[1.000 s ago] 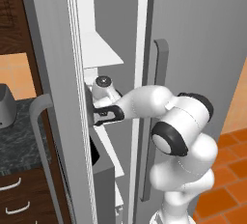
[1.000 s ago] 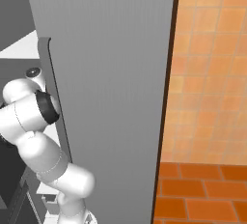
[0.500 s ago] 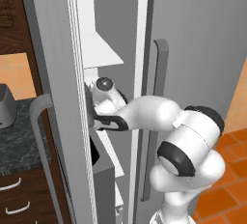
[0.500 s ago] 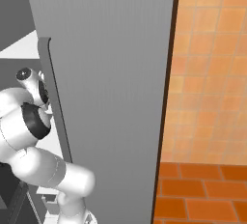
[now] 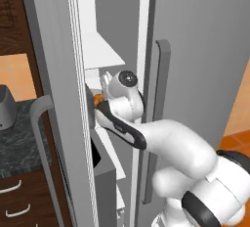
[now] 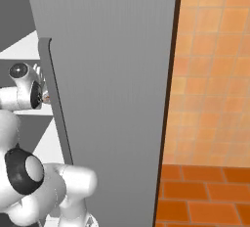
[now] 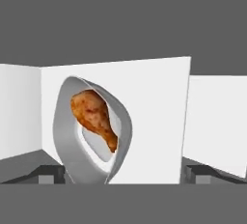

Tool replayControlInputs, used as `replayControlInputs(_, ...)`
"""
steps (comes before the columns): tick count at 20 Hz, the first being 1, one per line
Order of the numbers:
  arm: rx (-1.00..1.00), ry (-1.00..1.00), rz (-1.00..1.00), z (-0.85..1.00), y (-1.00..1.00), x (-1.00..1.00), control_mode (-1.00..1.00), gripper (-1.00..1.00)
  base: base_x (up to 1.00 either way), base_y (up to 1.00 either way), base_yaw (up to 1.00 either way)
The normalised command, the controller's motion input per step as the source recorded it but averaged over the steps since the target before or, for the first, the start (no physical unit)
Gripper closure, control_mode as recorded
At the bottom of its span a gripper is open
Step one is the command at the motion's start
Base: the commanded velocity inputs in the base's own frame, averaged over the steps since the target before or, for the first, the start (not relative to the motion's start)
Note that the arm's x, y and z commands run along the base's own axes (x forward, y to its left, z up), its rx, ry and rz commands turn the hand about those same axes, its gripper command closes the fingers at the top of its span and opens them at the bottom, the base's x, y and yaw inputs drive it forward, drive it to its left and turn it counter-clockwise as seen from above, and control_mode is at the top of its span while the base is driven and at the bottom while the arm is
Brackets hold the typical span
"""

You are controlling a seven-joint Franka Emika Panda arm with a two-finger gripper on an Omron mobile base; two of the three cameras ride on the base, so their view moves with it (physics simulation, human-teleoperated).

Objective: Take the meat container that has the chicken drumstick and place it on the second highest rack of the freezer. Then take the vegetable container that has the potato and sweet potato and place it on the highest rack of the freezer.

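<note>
A: What was the biggest thing there?

B: The freezer point(image 5: 205, 50), its door point(image 5: 49, 99) swung out, with the arm point(image 5: 166, 143) reaching through the gap onto a shelf point(image 5: 100, 47) level.

A: And the container?

B: The container point(image 7: 91, 131) sat straight ahead of the fingers point(image 7: 123, 174), just beyond their tips, on the white rack of the compartment. In the hand view it appeared tipped on its side, though that camera rolls with the hand, so I could not say how it lay in the room. The drumstick point(image 7: 94, 117) lay inside it.

A: Were the fingers gripping it?

B: No. They stood wide, one tip far off to each side of the bowl, touching nothing. The container rested free on the rack.

A: Which rack?

B: I could not count the racks from those views. From the left base view, a bit of orange point(image 5: 97, 97) showed just past the hand, below one higher shelf, so it might well have been the second highest.

A: How would the thing handle?

B: I judged it light and stiff, a thin-walled grey bowl, smooth and likely slippery. The rim would be the place to pinch, one finger inside and one outside. The drumstick sat loose, so a tilt could roll it out.
</note>
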Motion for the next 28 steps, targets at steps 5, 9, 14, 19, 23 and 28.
replayControlInputs(5,0.04,-0.01,0.00,0.57,-0.09,-1.00,-1.00,-1.00,0.00,0.00,0.00)
replayControlInputs(9,0.00,0.01,0.00,0.68,-0.27,-1.00,-1.00,-1.00,0.00,0.00,0.00)
replayControlInputs(14,0.00,0.27,0.00,0.99,-0.36,-0.89,-1.00,-1.00,0.00,0.00,0.00)
replayControlInputs(19,-0.07,0.27,0.10,0.68,-0.38,-0.72,-1.00,-1.00,0.00,0.00,0.00)
replayControlInputs(23,-0.29,0.01,0.35,-0.02,-0.48,-0.85,-1.00,-1.00,0.00,0.00,0.00)
replayControlInputs(28,-0.21,0.00,0.56,-0.10,-0.65,-0.36,-1.00,-1.00,0.00,0.00,0.00)
